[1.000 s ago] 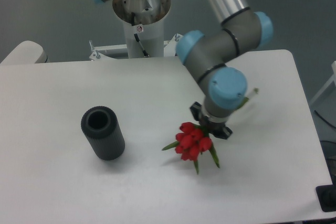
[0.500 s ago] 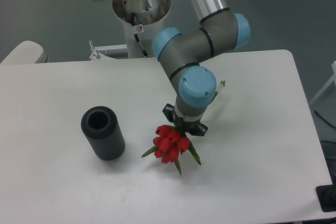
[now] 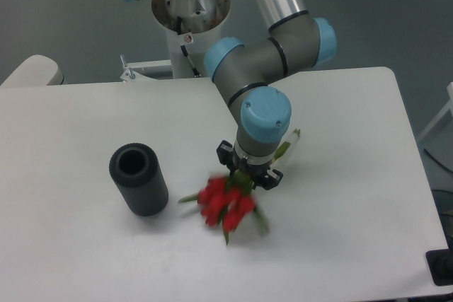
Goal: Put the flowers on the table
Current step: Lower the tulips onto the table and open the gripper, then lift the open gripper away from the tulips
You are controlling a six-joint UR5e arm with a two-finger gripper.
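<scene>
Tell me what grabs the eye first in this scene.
The red flowers, blurred, lie low over the middle of the white table, right under the gripper of the grey arm with blue joints. To their left a dark ribbed cylinder stands alone, apart from them.

No word, brand or number can be read anywhere around me. The only sign is a small round red-and-white sticker [image 3: 188, 38] on my white base column [image 3: 190, 40], and its symbol is too small to make out. Nothing else I see carries any marking.
</scene>
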